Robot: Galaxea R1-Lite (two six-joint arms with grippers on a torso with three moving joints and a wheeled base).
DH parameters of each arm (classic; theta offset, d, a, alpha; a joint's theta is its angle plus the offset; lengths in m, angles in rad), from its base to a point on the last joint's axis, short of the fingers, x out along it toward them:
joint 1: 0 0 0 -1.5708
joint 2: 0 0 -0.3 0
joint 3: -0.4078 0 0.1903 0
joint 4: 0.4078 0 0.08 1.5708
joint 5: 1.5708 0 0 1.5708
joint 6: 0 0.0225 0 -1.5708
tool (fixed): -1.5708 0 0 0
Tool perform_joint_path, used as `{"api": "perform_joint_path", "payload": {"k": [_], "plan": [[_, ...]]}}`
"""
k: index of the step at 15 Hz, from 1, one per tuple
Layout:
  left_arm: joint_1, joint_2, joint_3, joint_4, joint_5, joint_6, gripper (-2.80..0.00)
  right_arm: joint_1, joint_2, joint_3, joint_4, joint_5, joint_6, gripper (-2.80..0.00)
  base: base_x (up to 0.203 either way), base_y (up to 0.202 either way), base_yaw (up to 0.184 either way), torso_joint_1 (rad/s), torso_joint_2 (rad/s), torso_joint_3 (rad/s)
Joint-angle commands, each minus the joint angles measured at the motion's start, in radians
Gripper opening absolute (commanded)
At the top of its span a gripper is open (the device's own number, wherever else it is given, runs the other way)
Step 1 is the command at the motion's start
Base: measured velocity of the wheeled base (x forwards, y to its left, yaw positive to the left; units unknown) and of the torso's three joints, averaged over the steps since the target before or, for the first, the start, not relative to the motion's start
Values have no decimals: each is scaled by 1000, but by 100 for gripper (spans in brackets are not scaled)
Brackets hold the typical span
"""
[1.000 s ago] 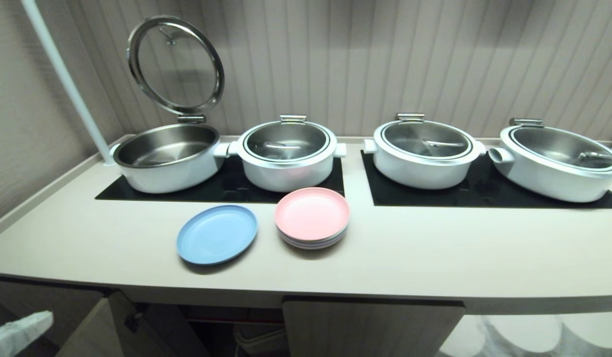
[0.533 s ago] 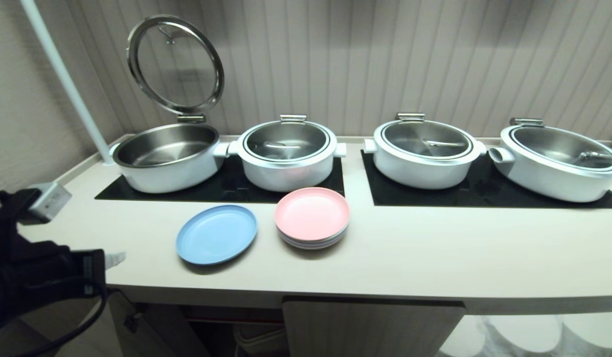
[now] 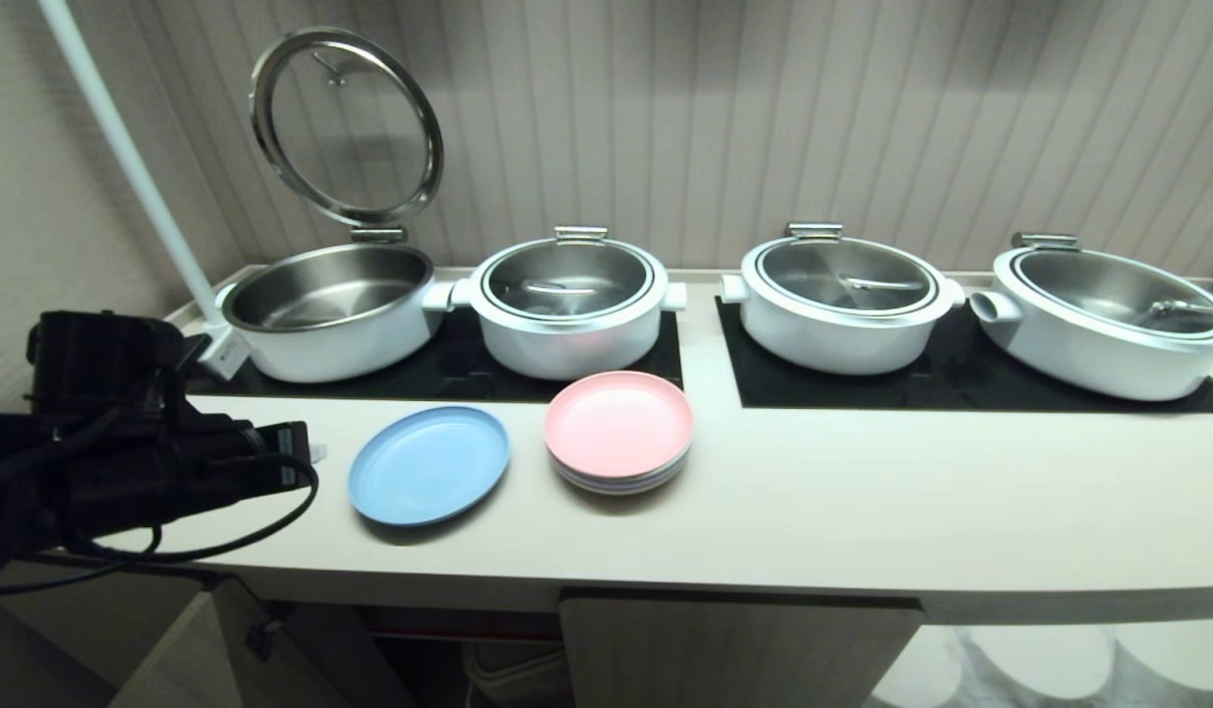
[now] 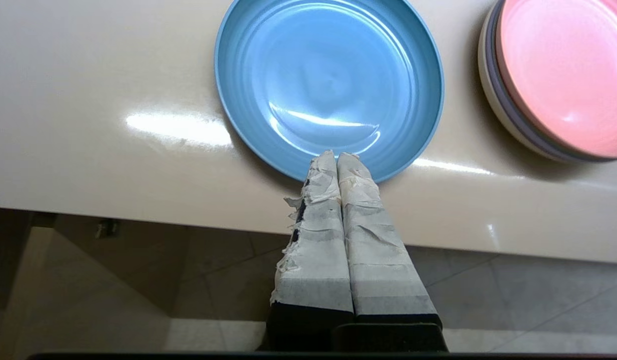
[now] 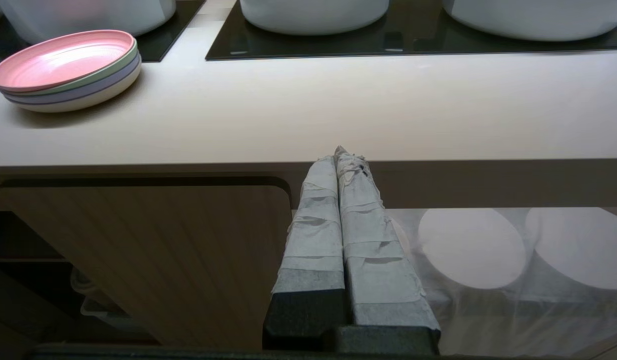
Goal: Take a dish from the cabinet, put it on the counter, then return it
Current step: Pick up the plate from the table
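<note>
dish [image 3: 429, 464] lay flat on the counter [image 3: 813, 511], just left of the pink-topped stack [image 3: 618, 431]. left gripper [image 4: 337, 157] beside it, pressed closed, empty. we judged the return step next: spread fingers, take the rim.

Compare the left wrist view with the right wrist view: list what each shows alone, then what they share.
Left wrist only: the blue dish, with the shut left gripper above its near rim.
Right wrist only: the shut right gripper below the counter's edge, a cabinet door, black mats, white pots.
Both: the counter and the pink-topped plate stack.
</note>
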Motion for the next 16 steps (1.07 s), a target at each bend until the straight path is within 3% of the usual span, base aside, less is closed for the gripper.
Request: {"api": "perform_joint_path", "payload": {"k": [1,7,10,13,14,16], "plan": [[15,92,-52,3,2,-42,-280,0,0,1,0,0,1,-280,0,0,0,0,0,0],[37,146,-113,59,0,-42,-280,0,0,0,0,0,1,-280,0,0,0,0,0,0],[39,203,-132,49,9,11,-280,0,0,0,0,0,1,-280,0,0,0,0,0,0],[40,243,-171,47,6,13,-280,0,0,1,0,0,1,-280,0,0,0,0,0,0],[53,257,-179,46,1,15,0,0,0,0,0,0,1,-280,0,0,0,0,0,0],[68,288,-223,54,0,17,0,1,0,0,0,0,1,-280,0,0,0,0,0,0]]}}
